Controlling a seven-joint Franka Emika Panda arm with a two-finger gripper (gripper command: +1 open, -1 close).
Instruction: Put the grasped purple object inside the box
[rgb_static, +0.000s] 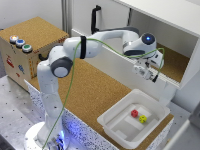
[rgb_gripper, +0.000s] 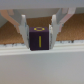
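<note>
- End effector (rgb_gripper: 38, 31) grips a purple cube (rgb_gripper: 40, 38) between its two fingers (rgb_gripper: 23, 29), one pressed on each side of the cube; the wrist view shows a yellow mark on the cube's near face.
- Far to the white bin's left in the exterior view, a brown cork-topped box (rgb_static: 27, 45) carries three round buttons (rgb_static: 20, 43) along its top edge.
- Nearer the white bin, still to its left, the white arm (rgb_static: 65, 60) rises from its base and reaches across the cork surface (rgb_static: 95, 97).
- White bin (rgb_static: 112, 127) sits on the cork surface near its front corner, shallow and rectangular with a flared rim.
- Inside the white bin lie a small red cube (rgb_static: 134, 113) and a small yellow cube (rgb_static: 143, 119), close together toward its far side.
- Above the white bin and slightly beyond its far rim, the end effector (rgb_static: 150, 74) hangs in the air with the purple cube, in front of the large white cabinet (rgb_static: 165, 35).
</note>
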